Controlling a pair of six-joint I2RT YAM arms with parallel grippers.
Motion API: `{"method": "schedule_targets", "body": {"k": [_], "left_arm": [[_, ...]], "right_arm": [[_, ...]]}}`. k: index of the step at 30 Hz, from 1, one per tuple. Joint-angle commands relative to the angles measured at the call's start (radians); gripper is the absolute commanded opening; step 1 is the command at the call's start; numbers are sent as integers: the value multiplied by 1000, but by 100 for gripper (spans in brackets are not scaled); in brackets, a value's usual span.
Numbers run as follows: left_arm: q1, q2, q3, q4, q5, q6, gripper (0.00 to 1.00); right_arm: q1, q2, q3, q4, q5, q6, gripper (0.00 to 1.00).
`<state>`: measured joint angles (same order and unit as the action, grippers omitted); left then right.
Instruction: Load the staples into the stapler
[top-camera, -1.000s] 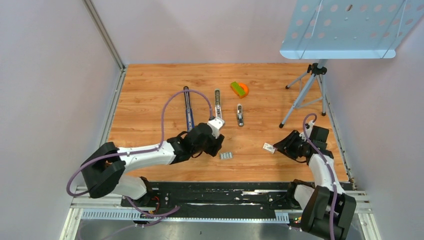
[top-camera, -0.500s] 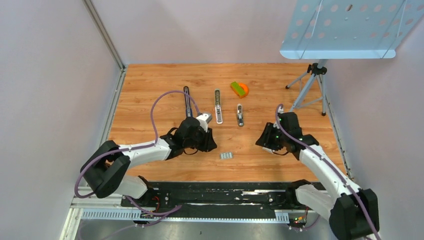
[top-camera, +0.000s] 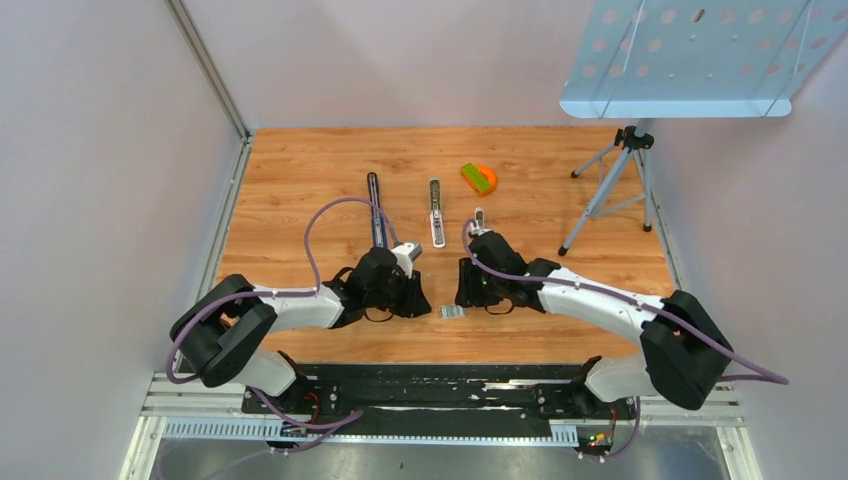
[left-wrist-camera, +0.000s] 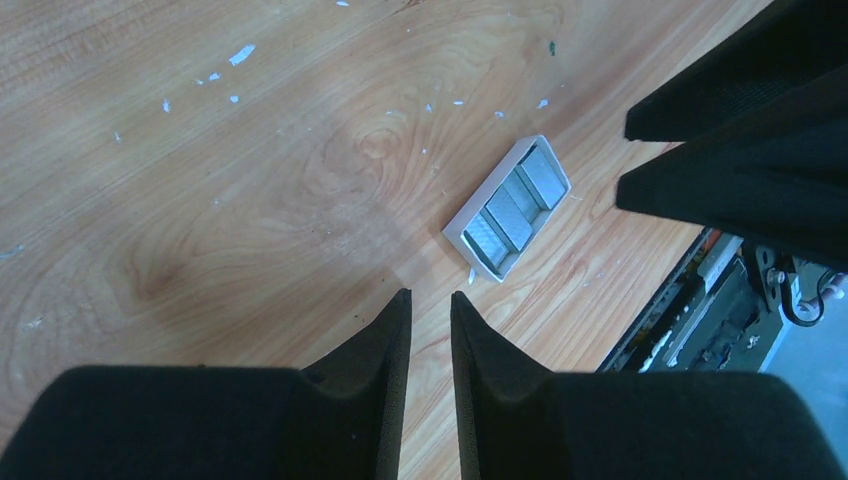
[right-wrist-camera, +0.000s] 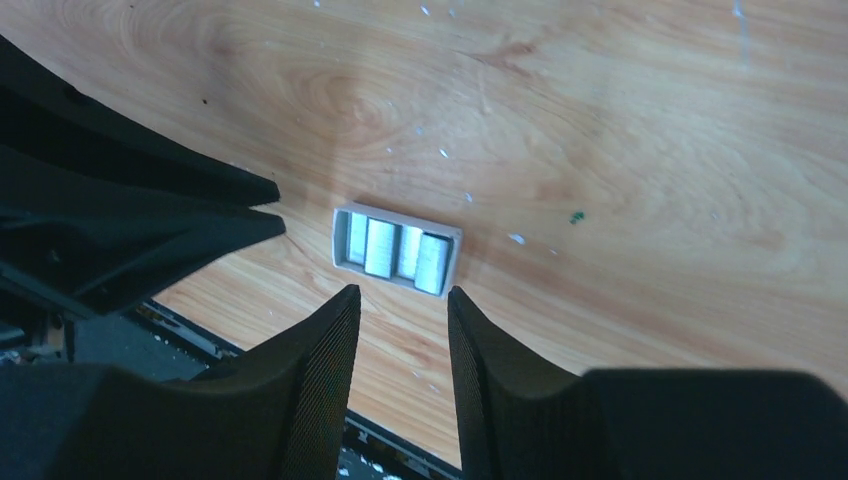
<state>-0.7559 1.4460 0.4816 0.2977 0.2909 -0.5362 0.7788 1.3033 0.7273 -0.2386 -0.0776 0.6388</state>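
Wood-grain boards formed the table top, which was closed in by pale walls. Close to its near edge, about in the middle, the staples were seen lying flat on the wood, as several silvery strips side by side inside a pale rim.

The left gripper was placed just to the left of them. In the left wrist view its fingers were separated only by a narrow slit, and nothing was held between them. The staples were shown a little ahead of the tips, apart from them.

The right gripper was placed just to the right of the staples. In the right wrist view its fingers were parted more widely and were empty, and the staples were seen just beyond the tips.

Farther away, three staplers were laid in a row: a long dark stapler on the left, a silver stapler in the middle, and a small stapler on the right, partly covered by the right arm. An orange and green object was seen beyond them, and a tripod stand at the far right.
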Motion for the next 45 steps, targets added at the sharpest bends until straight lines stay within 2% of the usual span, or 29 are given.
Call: {"method": "schedule_targets", "body": {"k": [1, 13, 45], "left_arm": [[4, 19, -12, 81, 25, -15, 22], [4, 72, -46, 197, 62, -64, 20], [4, 127, -50, 259, 85, -87, 20]], "right_arm": [[59, 68, 63, 9, 77, 5, 41], [118, 194, 119, 6, 119, 3, 39], [168, 295, 202, -88, 174, -32, 30]]}}
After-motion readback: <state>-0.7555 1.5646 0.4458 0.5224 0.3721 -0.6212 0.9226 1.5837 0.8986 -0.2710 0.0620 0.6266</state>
